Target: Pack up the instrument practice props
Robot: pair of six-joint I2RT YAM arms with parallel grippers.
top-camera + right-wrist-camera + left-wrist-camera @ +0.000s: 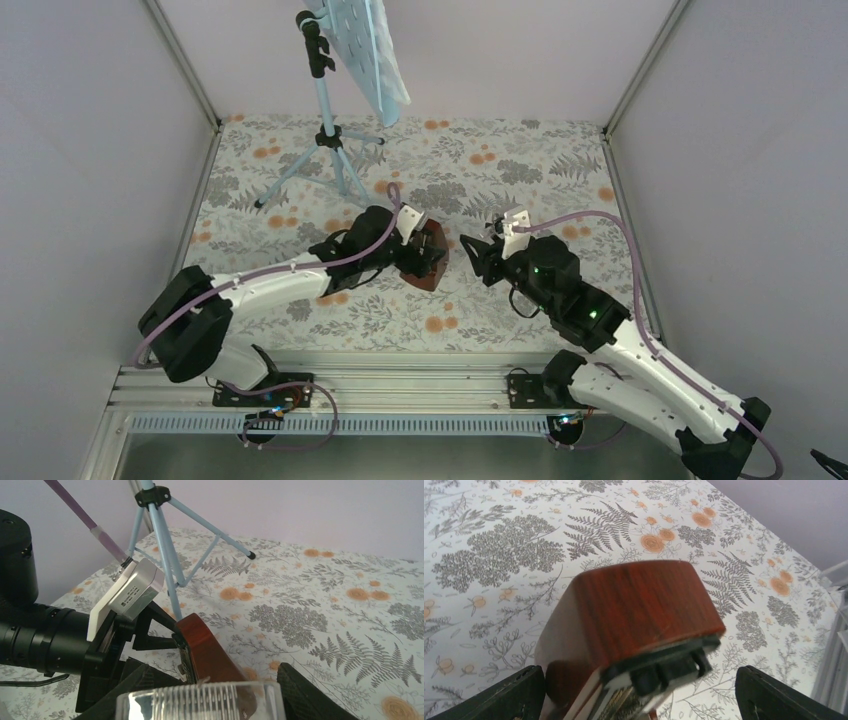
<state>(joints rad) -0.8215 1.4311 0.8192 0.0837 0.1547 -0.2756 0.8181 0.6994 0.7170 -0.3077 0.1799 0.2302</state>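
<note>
Left arm (270, 285): white shell links between black joint housings, with a bulky black shoulder block. Right arm (650, 375): same build, white shells and black joints. Two small green lights (592, 314) glow on its black forearm housing.

Lilac cable (82, 517): one runs along each arm, with a paler sleeve near the wrist plug.

Left end effector (425, 255): matt black, with flat angular fingers (499, 697). Right end effector (472, 252): same black.

Camera module (132, 592): white box on the left wrist, grey face, small printed label too fine to read. The right wrist module (515, 222) is a like white box.

Base plates (262, 392): black, with thin red and dark wires looped beneath.
</note>
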